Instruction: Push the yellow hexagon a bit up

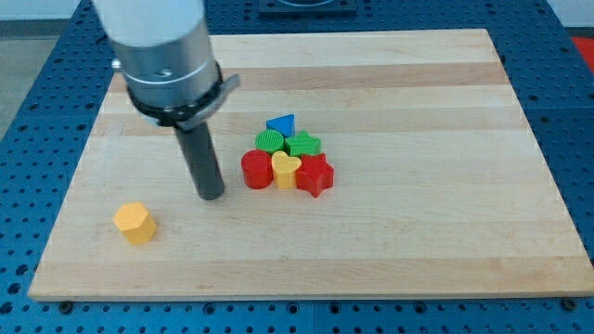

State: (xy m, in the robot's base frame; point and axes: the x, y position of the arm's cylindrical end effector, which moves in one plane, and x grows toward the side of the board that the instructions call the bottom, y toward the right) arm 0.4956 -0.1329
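1. A pale wooden board (390, 250) lies on a blue work table (28, 83) and fills most of the view.
2. The arm (162, 56) comes in from the view's top left. It ends in a straight dark rod, not a claw, so it has no jaws to open or close and it holds nothing.
3. My tip (213, 196) rests on the board, left of centre.
4. The yellow hexagon (135, 223) sits alone near the board's lower left corner. It lies below my tip and to its left, near but clearly apart, with bare wood between them.
5. To the right of my tip, six blocks are packed together near the board's middle.
6. The bottom row, left to right, is a red cylinder (256, 170), a yellow heart (285, 171) and a red star (316, 174).
7. Behind them sit a green round block (269, 141) and a green star (303, 145).
8. A blue triangle (281, 123) tops the cluster.
9. My tip touches none of these blocks.
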